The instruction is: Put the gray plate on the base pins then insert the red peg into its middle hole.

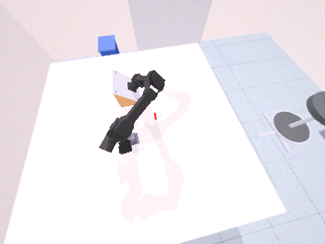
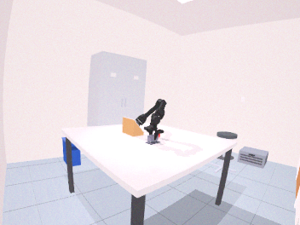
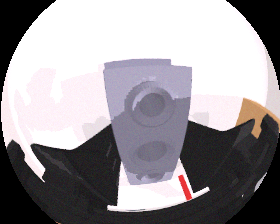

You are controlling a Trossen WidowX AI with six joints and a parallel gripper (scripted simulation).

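The gray plate point(image 3: 115, 90) point(image 1: 134, 139) point(image 2: 151, 138) is held level or nearly so, its holes showing in the wrist view. My gripper point(image 3: 144, 120) is shut on its sides, low over the table. The base point(image 3: 137, 62) lies under the plate; only a thin strip shows past the plate's far edge in the wrist view, and it is a dark patch in the exterior view. Its pins are hidden or too small to tell, and I cannot tell whether the plate is down on them. The red peg point(image 1: 155, 116) point(image 3: 185, 187) point(image 2: 158, 135) is apart from the plate, outside the fingers.
An orange wedge-shaped block point(image 1: 125, 101) point(image 2: 131, 127) point(image 3: 249, 117) with a pale sloping panel point(image 1: 121, 82) stands on the white table point(image 1: 222, 182) point(image 2: 141, 172), behind the gripper in the top view. The arm's upper links reach above the panel. A blue box point(image 1: 107, 44) is beyond the table's far edge.
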